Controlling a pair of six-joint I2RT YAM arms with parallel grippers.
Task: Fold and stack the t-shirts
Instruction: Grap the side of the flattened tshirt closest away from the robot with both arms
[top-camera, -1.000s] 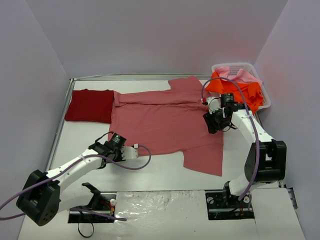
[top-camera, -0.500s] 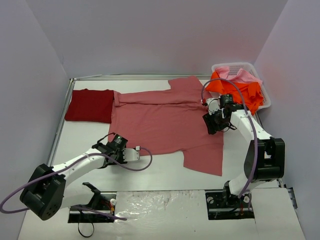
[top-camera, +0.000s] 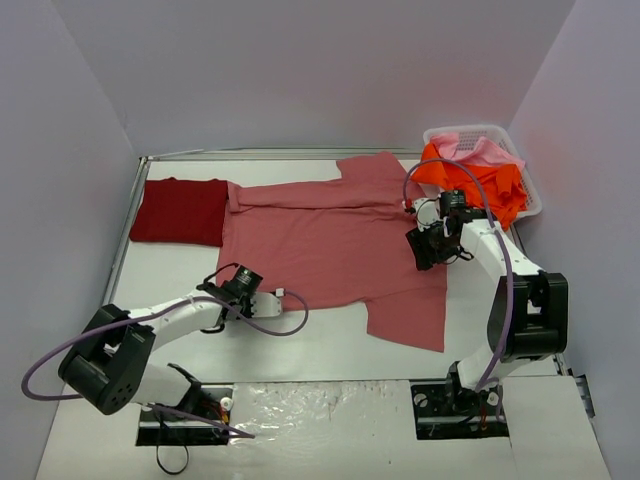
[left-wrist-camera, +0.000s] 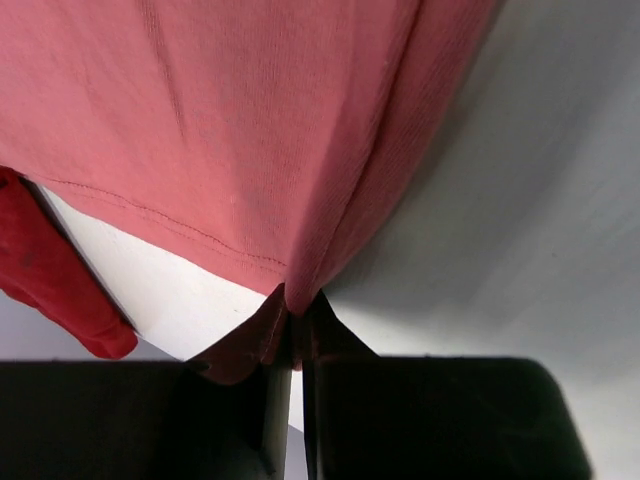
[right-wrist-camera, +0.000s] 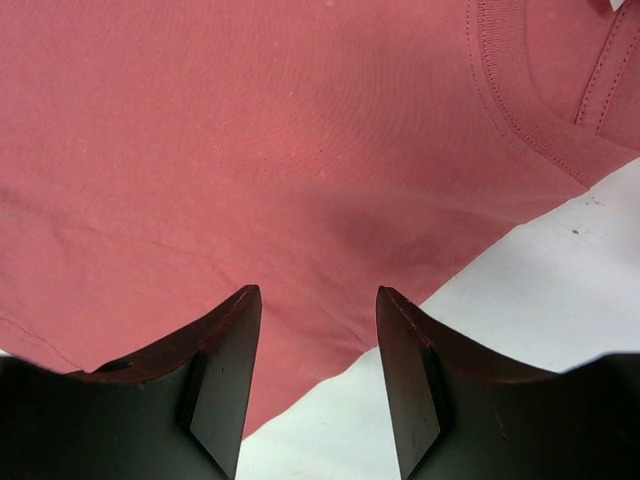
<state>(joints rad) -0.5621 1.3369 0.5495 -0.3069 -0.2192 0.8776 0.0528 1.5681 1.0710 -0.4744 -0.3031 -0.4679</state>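
Observation:
The muted rose-red t-shirt (top-camera: 330, 240) lies spread flat across the middle of the table. My left gripper (top-camera: 283, 297) sits at its near hem and is shut on a pinched fold of the rose-red cloth (left-wrist-camera: 296, 305). My right gripper (top-camera: 418, 250) hovers over the shirt's right side, by the collar (right-wrist-camera: 520, 110). It stands open (right-wrist-camera: 318, 300) just above the cloth's edge, with nothing between its fingers. A dark crimson t-shirt (top-camera: 180, 210) lies folded at the far left, and its edge shows in the left wrist view (left-wrist-camera: 50, 290).
A white lattice basket (top-camera: 470, 130) stands at the back right corner. It holds a bright orange shirt (top-camera: 490, 185) and a light pink one (top-camera: 485, 150). A raised rim runs along the table's left and far edges.
My left gripper slid right to the shirt's near hem and closed on the cloth. The right gripper has barely moved and stays open.

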